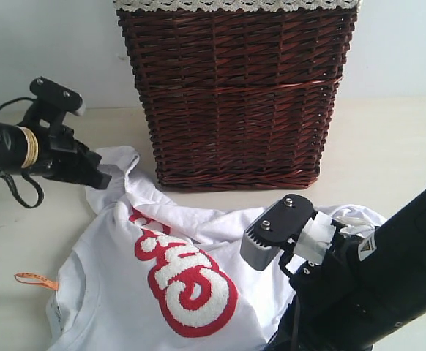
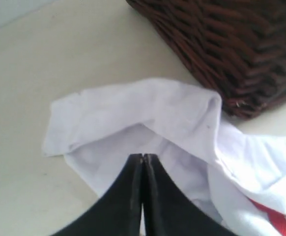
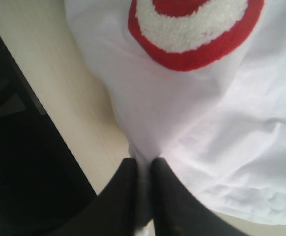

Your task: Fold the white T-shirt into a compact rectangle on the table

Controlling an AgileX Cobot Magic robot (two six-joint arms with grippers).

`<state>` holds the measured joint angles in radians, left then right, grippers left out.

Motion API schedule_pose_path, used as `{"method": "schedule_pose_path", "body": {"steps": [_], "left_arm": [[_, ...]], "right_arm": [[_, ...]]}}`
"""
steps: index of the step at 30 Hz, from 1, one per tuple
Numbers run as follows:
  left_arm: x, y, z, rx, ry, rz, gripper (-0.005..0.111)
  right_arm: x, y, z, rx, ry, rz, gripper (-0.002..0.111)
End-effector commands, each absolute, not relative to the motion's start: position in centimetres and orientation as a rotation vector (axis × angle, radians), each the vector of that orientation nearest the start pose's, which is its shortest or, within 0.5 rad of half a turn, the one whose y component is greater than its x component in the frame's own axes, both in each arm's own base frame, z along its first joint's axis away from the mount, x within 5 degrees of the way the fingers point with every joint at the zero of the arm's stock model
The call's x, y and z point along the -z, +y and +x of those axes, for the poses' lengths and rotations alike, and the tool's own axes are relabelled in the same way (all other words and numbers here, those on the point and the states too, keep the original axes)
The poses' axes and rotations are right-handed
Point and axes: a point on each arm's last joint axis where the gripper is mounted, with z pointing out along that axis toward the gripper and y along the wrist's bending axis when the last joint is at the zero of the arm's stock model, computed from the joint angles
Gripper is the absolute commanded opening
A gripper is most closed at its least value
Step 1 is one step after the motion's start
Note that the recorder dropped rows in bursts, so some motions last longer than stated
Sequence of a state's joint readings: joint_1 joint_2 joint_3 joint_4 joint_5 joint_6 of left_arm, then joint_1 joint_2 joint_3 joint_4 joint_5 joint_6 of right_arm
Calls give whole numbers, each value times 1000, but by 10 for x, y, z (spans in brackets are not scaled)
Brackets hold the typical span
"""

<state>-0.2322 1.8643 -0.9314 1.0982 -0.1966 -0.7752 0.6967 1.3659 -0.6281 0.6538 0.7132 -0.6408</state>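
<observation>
The white T-shirt [image 1: 191,241] lies crumpled on the table [image 1: 389,146] in front of the basket, its red-outlined letters [image 1: 191,281] facing up. My left gripper [image 1: 102,178] hovers at the shirt's far left sleeve [image 2: 157,118]. Its jaws [image 2: 143,156] are pressed together and no cloth shows between them. My right gripper [image 3: 144,164] is shut on a pinch of white fabric at the shirt's [image 3: 182,108] near edge, close to the big red letter [image 3: 192,29]. In the exterior view those fingertips are out of frame.
A tall dark brown wicker basket [image 1: 235,95] with a lace-trimmed liner stands just behind the shirt, close to the left gripper's sleeve [image 2: 231,49]. An orange tag [image 1: 36,279] lies on the table by the collar. The table's near edge [image 3: 59,132] runs beside the right gripper.
</observation>
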Motion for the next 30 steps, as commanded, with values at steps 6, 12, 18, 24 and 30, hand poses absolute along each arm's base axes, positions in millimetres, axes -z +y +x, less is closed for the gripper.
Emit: {"method": "schedule_pose_path", "body": {"steps": [6, 12, 18, 24, 30], "left_arm": [[-103, -110, 353, 323, 2305, 757, 0], [-89, -106, 358, 290, 2463, 692, 0], [-87, -93, 366, 122, 2482, 565, 0], [-95, -71, 373, -93, 2457, 459, 0], [-105, -47, 385, -315, 2418, 345, 0]], "right_arm": [[-193, 168, 144, -702, 2592, -1237, 13], [-193, 168, 144, -700, 2589, -1233, 13], [-194, 169, 146, -686, 2552, -1262, 13], [-194, 169, 148, -672, 2531, -1250, 13], [-195, 170, 153, -641, 2495, -1212, 13]]}}
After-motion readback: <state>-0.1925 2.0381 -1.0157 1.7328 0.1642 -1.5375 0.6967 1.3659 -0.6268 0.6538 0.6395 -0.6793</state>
